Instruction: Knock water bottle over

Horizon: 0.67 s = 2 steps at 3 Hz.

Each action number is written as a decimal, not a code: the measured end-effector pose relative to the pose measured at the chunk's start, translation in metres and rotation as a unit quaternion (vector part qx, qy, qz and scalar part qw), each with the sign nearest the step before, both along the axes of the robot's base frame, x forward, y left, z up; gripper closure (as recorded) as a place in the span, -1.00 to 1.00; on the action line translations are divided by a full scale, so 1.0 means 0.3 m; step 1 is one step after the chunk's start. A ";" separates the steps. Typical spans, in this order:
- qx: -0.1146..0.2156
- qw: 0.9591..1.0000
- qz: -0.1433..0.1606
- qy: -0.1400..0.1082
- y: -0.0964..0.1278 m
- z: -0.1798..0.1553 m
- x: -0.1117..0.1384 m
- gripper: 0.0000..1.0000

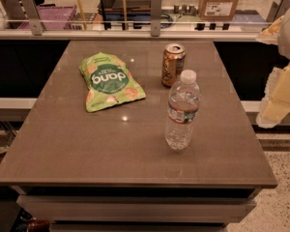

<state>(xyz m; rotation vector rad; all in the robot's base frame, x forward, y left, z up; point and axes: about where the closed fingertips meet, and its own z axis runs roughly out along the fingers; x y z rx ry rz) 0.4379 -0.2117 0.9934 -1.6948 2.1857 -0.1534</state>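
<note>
The water bottle [182, 110] stands upright on the brown table [87, 149], right of centre. It is clear ribbed plastic with a white cap and a white and red label band. My gripper [276, 108] is a pale, blurred shape at the right edge of the view, off the table's right side. It is well apart from the bottle.
A gold-brown drink can [173, 65] stands upright just behind the bottle. A green snack bag [110, 81] lies flat at the back left. A glass railing [154, 13] with metal posts runs behind the table. Cardboard boxes [220, 1] sit beyond it.
</note>
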 end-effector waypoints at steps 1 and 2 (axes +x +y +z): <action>0.000 1.000 0.000 0.000 0.000 0.000 0.000 -1.00; 0.011 1.000 0.002 -0.004 0.002 0.011 -0.004 -1.00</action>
